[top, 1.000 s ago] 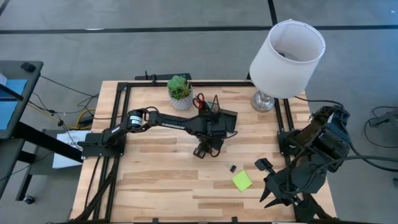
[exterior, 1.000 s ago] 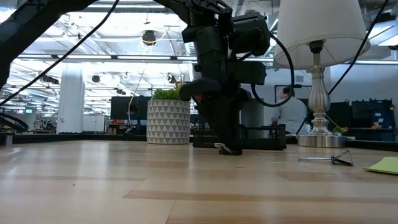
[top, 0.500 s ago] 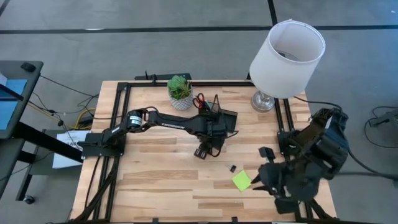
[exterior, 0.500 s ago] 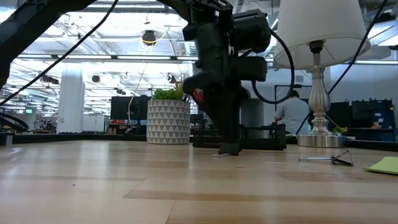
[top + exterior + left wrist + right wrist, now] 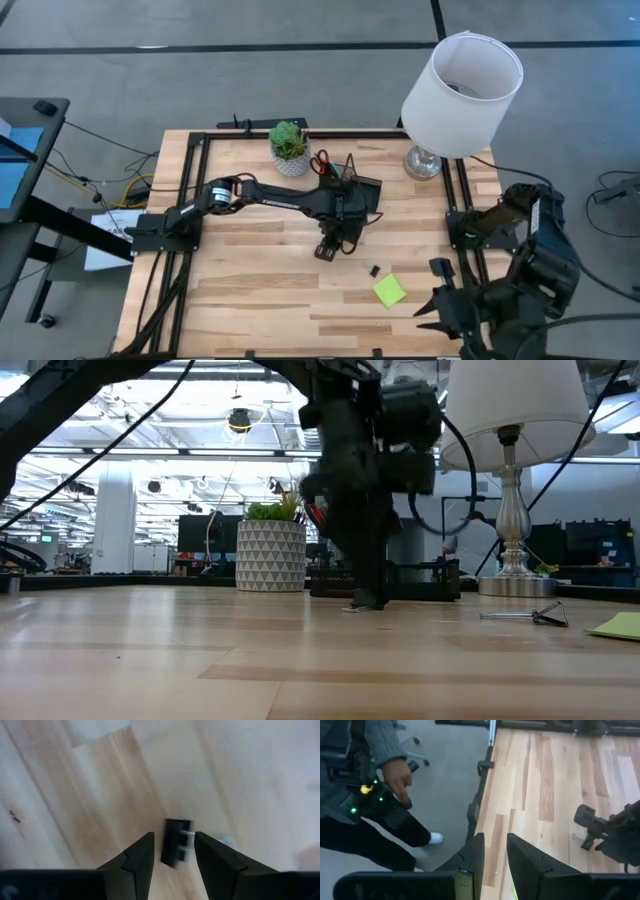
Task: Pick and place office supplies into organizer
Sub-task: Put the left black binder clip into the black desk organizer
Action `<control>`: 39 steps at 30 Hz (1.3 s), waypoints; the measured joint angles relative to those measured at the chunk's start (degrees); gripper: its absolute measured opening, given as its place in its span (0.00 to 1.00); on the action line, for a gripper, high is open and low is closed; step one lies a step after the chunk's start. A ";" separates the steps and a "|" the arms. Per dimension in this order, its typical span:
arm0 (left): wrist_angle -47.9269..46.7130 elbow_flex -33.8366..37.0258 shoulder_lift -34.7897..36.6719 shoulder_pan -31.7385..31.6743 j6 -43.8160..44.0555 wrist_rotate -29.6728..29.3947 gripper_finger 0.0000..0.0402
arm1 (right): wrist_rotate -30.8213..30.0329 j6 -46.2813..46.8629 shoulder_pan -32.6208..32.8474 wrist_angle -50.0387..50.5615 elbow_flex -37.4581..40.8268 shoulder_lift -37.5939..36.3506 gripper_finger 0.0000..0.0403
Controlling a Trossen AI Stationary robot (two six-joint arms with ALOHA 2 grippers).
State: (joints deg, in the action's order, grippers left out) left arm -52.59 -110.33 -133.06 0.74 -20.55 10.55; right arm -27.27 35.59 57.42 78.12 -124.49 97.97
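A small black clip (image 5: pixel 176 848) lies on the wooden desk (image 5: pixel 250 290) between the spread jaws of the left gripper (image 5: pixel 327 248), which points down just in front of the black organizer (image 5: pixel 362 194). The fingertips (image 5: pixel 136 855) flank the clip without visibly pinching it. Red scissors (image 5: pixel 319 162) stand up at the organizer's back corner, beside a white patterned pot (image 5: pixel 291 160) with a green plant. A second black clip (image 5: pixel 374 270) rests on the desk farther forward of the organizer, with a lime-green sticky pad (image 5: pixel 389 290) just beyond it. The right gripper (image 5: pixel 440 305) hangs at the desk's front right edge, well apart from the organizer, its jaws slightly parted and holding nothing. A white-shaded lamp (image 5: pixel 460 85) stands to the right of the organizer. In the right wrist view, a person (image 5: pixel 367 785) stands on the floor beside the desk.
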 joint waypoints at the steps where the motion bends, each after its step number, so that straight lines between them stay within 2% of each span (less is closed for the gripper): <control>1: 0.62 0.03 -0.73 0.14 -0.01 -1.03 0.33 | -0.02 0.01 0.24 0.00 0.01 0.41 0.19; 7: 0.05 -0.16 -2.63 0.83 0.20 2.61 0.33 | 0.14 0.39 1.05 -1.02 0.01 1.20 0.19; 14: 0.96 -0.21 -2.59 1.68 0.12 -4.26 0.32 | 0.13 -0.01 1.09 -0.82 0.09 1.34 0.19; 22: 1.17 -0.14 -2.65 0.86 -1.14 -5.58 0.08 | 0.15 -0.08 0.99 -0.61 0.11 1.40 0.19; 28: -0.05 -0.68 -1.65 -3.78 1.34 -7.84 0.08 | 0.15 -0.08 0.99 -0.61 0.11 1.40 0.19; 31: -2.40 -4.00 -1.38 -6.61 1.16 -9.03 0.08 | 0.13 -0.20 0.99 -0.58 0.11 1.40 0.19; 36: -4.73 -10.81 -0.35 -10.81 -2.50 -15.84 0.08 | 0.14 -0.21 0.99 -0.58 0.11 1.40 0.19; 39: -5.68 -12.50 -0.76 -12.48 -2.80 -15.97 0.08 | 0.13 -0.19 0.99 -0.58 0.11 1.40 0.19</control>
State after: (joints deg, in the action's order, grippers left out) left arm -58.26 -122.83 -133.82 -11.75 -23.35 -5.42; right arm -27.14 35.39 58.41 77.54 -124.38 99.37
